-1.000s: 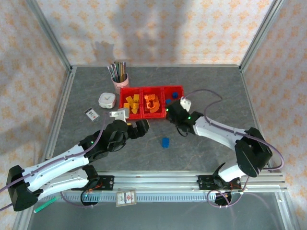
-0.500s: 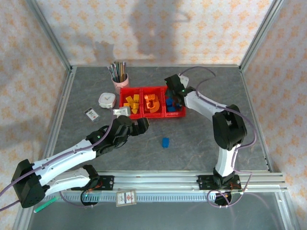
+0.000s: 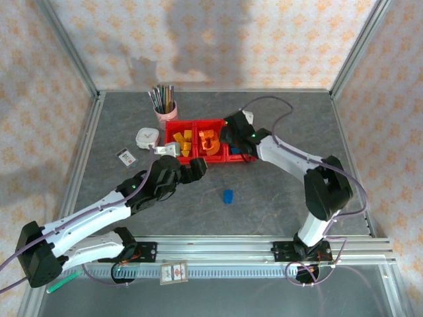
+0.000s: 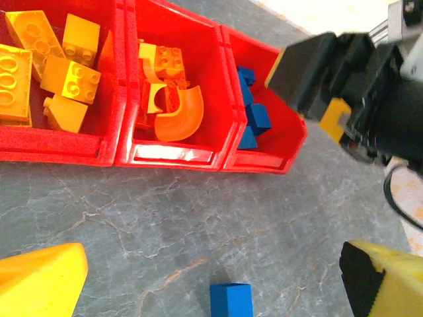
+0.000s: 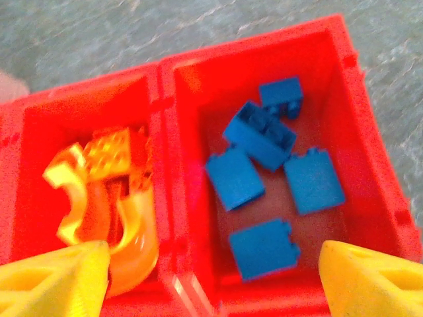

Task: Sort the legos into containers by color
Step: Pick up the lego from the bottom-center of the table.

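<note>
1. Bench (image 3: 284,198): grey, carrying everything.
2. Containers (image 3: 195,122): 3 red bins at 12 o'clock, holding sorted legos (image 5: 258,135).
3. My left gripper (image 4: 208,277): jaws spread, empty. My right gripper (image 5: 211,281): jaws spread, empty, above the containers' 3 o'clock end.
4. 1 blue lego (image 3: 228,196): loose on the bench, at 6 o'clock of the containers.

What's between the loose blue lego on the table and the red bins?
Nothing: in the left wrist view, bare grey tabletop separates the blue lego from the red bins.
</note>
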### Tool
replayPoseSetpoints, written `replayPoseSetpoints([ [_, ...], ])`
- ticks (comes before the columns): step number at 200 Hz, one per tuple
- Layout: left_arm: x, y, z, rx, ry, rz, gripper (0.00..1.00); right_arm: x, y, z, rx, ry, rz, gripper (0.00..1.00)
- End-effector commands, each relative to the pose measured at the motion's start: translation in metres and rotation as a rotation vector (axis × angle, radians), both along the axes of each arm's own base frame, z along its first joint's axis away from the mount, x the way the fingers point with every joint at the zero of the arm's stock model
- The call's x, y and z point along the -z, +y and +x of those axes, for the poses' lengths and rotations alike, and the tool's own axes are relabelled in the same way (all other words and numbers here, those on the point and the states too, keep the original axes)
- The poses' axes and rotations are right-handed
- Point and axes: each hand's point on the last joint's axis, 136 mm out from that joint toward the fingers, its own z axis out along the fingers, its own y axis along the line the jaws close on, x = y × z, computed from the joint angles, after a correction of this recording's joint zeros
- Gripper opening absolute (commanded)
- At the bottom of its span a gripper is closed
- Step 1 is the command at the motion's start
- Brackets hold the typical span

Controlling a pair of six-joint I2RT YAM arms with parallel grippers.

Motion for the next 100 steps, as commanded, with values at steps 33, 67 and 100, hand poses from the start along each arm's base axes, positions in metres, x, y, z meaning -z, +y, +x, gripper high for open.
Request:
replayPoseSetpoints([
  [33,0.005,0.015,-0.012,-0.021,0.014,-0.022,0.99,0.025,0.009,-0.082,-0.155,0.081,-0.018,0.85],
  [67,0.012,0.024,-0.021,-0.039,0.042,-0.031,0.99,0.046,0.020,-0.127,-0.214,0.130,-0.035,0.87],
  [100,0.021,0.035,-0.026,-0.074,0.047,-0.036,0.99,0.064,0.041,-0.165,-0.308,0.161,-0.036,0.88],
])
